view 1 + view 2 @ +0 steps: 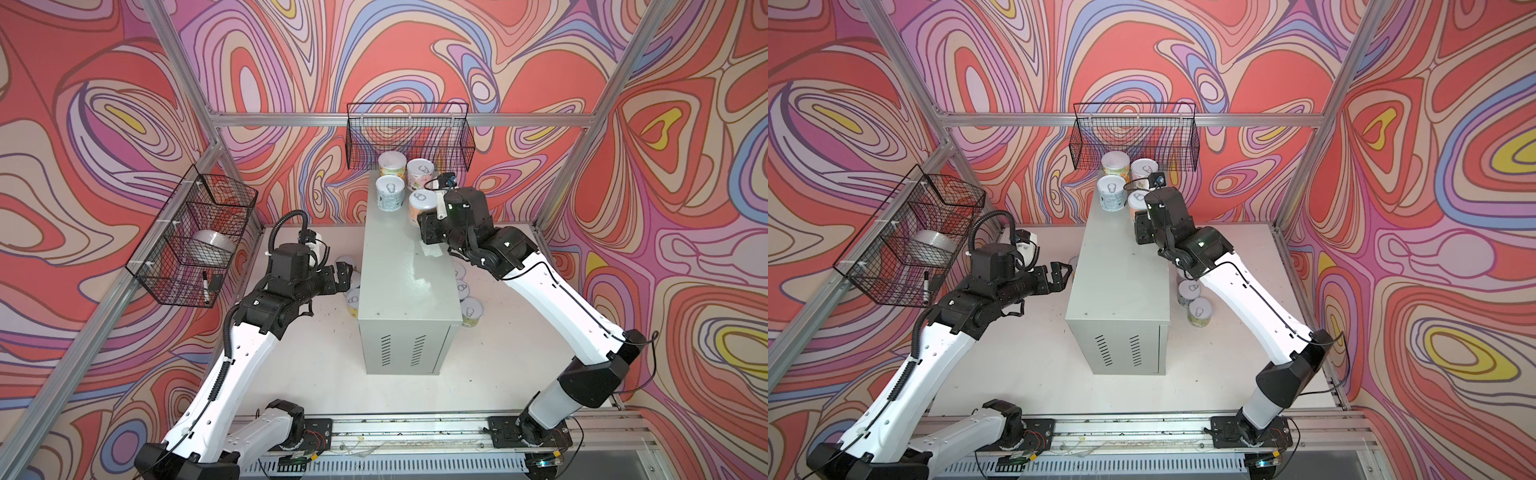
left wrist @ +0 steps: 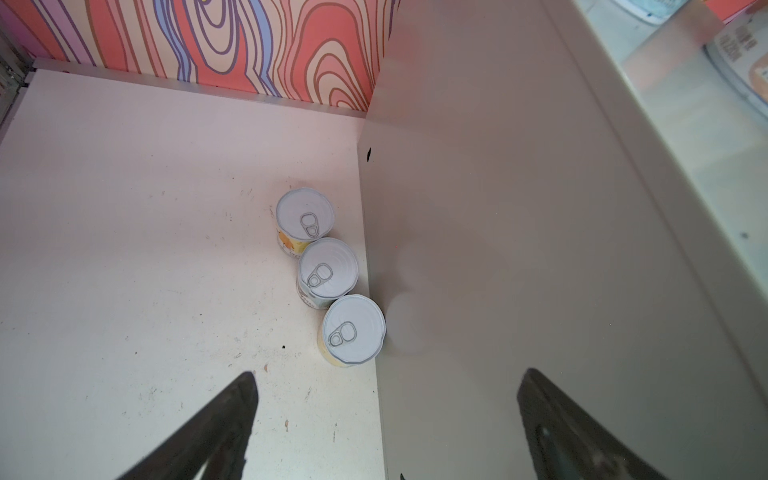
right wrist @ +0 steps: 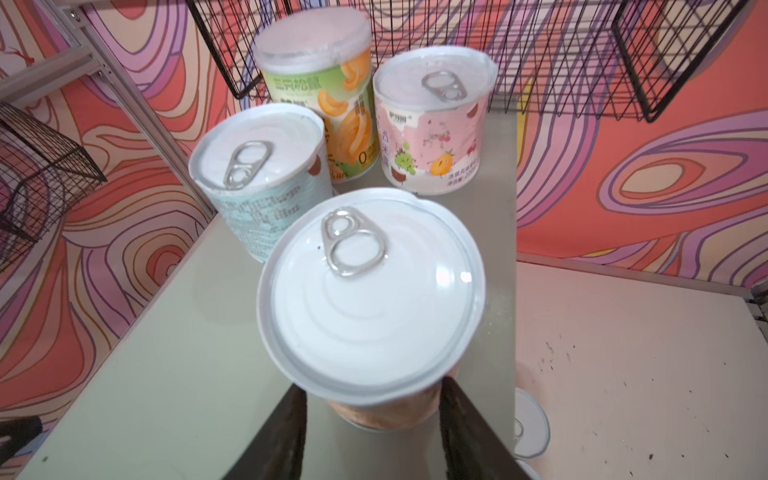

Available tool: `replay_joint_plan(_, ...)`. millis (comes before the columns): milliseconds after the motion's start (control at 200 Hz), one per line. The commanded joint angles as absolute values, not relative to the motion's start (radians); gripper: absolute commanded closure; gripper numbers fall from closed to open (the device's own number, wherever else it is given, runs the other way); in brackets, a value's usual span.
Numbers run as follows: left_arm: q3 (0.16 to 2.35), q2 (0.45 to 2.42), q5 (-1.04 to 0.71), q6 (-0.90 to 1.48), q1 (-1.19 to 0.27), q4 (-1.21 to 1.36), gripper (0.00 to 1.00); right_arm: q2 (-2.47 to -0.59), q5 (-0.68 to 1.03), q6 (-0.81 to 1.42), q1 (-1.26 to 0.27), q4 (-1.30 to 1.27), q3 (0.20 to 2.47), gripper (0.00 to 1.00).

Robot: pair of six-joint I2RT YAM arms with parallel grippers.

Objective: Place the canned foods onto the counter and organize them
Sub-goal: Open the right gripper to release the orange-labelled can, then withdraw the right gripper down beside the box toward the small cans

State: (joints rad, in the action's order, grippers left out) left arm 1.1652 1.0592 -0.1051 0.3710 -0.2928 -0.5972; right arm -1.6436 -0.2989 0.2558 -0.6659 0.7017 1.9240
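The counter (image 1: 399,266) is a tall grey cabinet in the middle of the table. At its far end stand a green-label can (image 1: 392,164), a pink one (image 1: 420,173) and a pale blue one (image 1: 390,192). My right gripper (image 3: 374,411) is shut on a fourth, orange-label can (image 3: 370,299) just in front of them, low over the counter top; whether it rests there I cannot tell. My left gripper (image 2: 388,376) hangs open and empty beside the counter's left wall, above a row of three cans (image 2: 328,268) on the table. More cans (image 1: 471,309) stand on the table at the counter's right.
A black wire basket (image 1: 409,137) hangs on the back wall just above the cans on the counter. Another basket (image 1: 195,232) on the left wall holds a white tape roll (image 1: 212,245) and a marker (image 1: 205,286). Aluminium frame posts bound the white tabletop (image 1: 316,365).
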Motion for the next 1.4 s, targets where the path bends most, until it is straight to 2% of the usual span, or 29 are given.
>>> replay_joint_plan(0,1.154,1.063,-0.117,0.380,-0.285,-0.572,0.02,-1.667,-0.280,0.262,-0.650,0.669,1.960,0.48)
replay_joint_plan(926,1.140,1.069,-0.096,0.371,-0.286,-0.566,0.02,-1.850,-0.264,0.281,-0.589,0.684,2.132,0.48)
replay_joint_plan(1202,1.123,1.071,-0.097,0.376,-0.283,-0.560,0.00,-1.778,-0.239,0.291,-0.590,0.676,2.092,0.48)
replay_joint_plan(1392,1.112,1.057,-0.093,0.391,-0.284,-0.567,0.00,-1.554,-0.257,0.298,-0.590,0.670,1.898,0.45)
